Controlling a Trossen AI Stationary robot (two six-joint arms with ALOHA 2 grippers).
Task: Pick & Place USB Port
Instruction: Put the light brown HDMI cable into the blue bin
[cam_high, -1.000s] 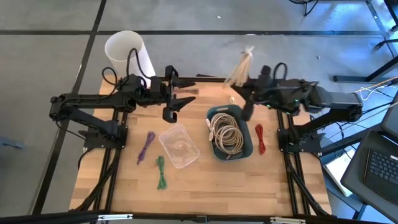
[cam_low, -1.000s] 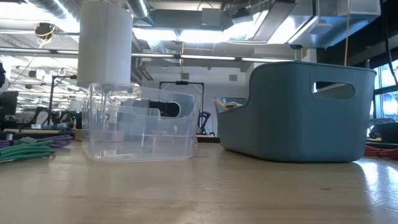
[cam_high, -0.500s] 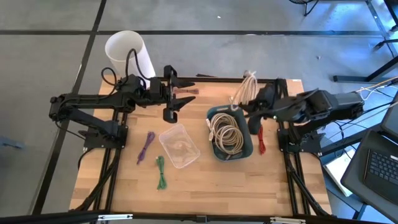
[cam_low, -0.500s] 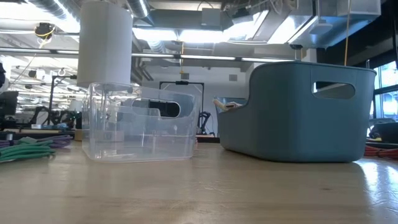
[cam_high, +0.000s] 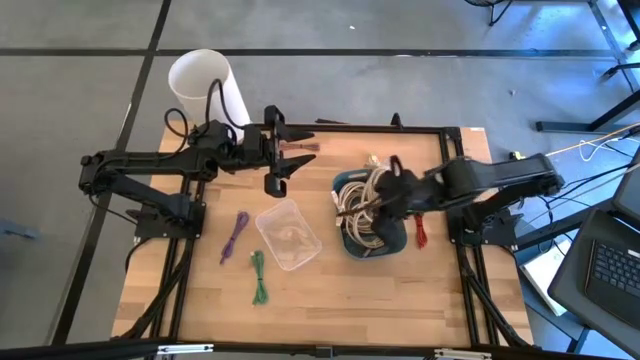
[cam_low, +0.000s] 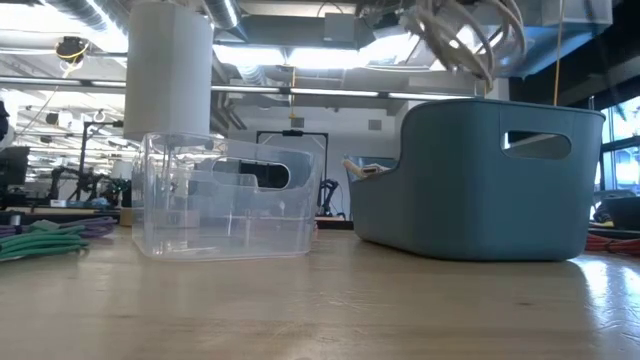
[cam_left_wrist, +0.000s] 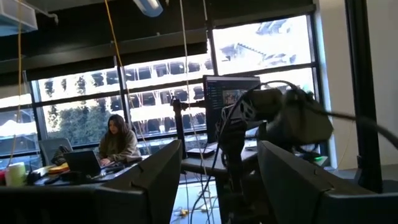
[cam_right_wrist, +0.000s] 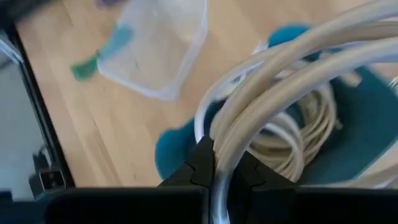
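My right gripper (cam_high: 388, 192) is over the blue bin (cam_high: 400, 238) and is shut on a coil of beige cable (cam_high: 372, 188). In the low view the coil's loops (cam_low: 465, 30) show above the bin's rim (cam_low: 500, 105). More beige coils (cam_right_wrist: 311, 134) lie inside the bin. A clear plastic container (cam_high: 288, 233) stands left of the bin, resting on its base. My left gripper (cam_high: 278, 160) waits open near the far edge, held level above the table; its wrist view looks only into the room. My right gripper (cam_right_wrist: 219, 171) pinches several strands of the beige coil (cam_right_wrist: 261, 93) between its two fingers. It comes slanting down from the table's right. The loops fan out beyond the fingertips and are held above the bin, higher than its rim.
A purple cable (cam_high: 236, 235) and a green cable (cam_high: 259, 275) lie left of the clear container, and a red cable (cam_high: 418, 222) lies right of the bin. A white cylinder (cam_high: 205, 85) stands at the far left corner. A person sits in the room beyond (cam_left_wrist: 118, 143).
My right gripper has carried the beige coil from beyond the table's far edge toward the near edge, down over the blue bin. The coil's loops have come into the top of the low view.
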